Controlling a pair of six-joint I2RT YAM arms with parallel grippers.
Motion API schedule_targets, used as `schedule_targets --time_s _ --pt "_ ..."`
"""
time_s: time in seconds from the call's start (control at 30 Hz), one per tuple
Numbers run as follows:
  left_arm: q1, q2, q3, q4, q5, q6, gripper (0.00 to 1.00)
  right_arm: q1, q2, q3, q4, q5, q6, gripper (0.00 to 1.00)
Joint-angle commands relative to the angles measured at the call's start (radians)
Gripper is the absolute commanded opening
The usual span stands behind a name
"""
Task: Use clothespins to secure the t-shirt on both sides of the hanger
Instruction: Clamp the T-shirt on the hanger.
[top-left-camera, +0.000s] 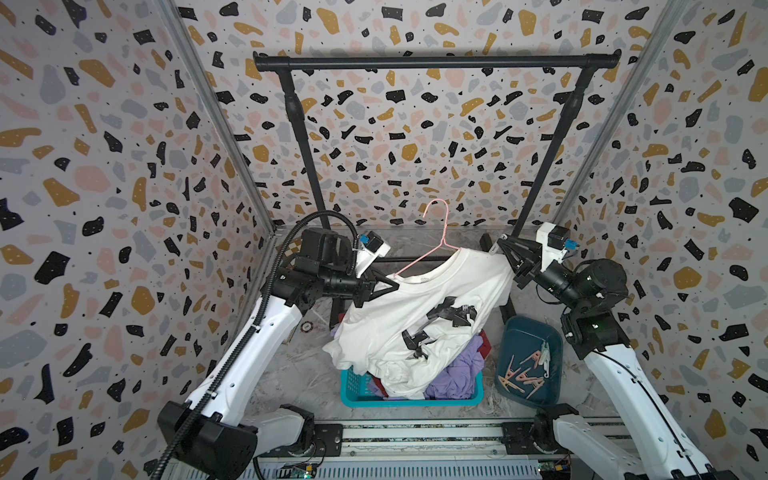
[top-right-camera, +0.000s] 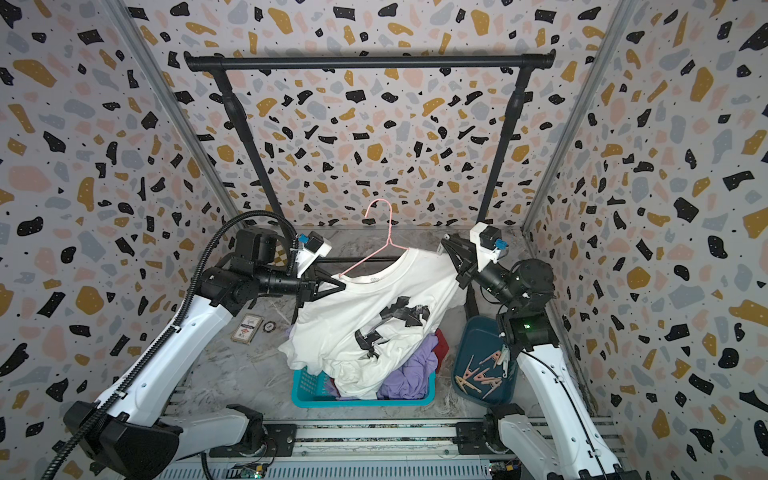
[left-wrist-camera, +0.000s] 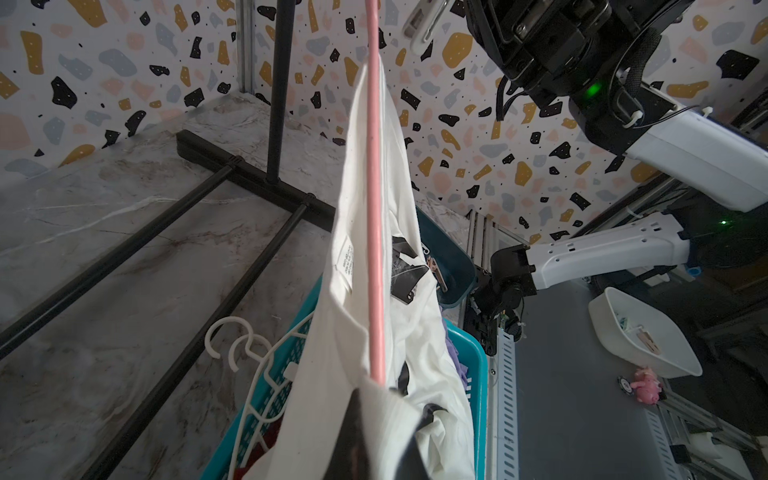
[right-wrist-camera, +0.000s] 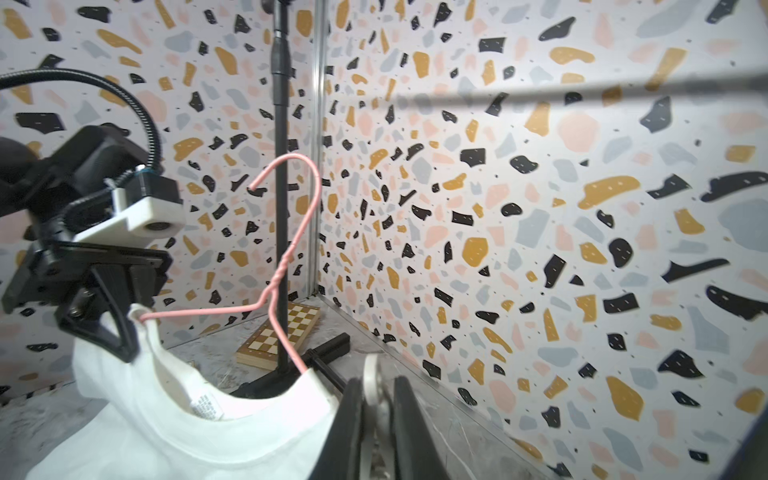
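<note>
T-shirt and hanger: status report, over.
Left end effector shut on t-shirt shoulder at hanger end. Right end effector holds white clothespin beside other shoulder. Neither side pinned yet. Nothing blocking.

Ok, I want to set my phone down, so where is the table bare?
Widest bare patch: the table between the left arm and the basket, on the robot's side of the card box. A thin strip runs between basket and tray. The rear is crowded with the rack base and chessboard, and the shirt drapes over the basket.
</note>
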Motion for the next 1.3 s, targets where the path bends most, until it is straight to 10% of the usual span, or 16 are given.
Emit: schedule_targets --time_s 0.0,1.27 --pt "0.008 -0.009 0.039 0.052 0.103 -0.003 0.00 0.013 0.014 0.001 0.079 -0.144 -0.053 0.00" --pt "0.024 -0.005 0.047 0.021 0.147 0.023 0.00 0.028 0.021 0.015 0.036 -0.084 -0.218 0.00"
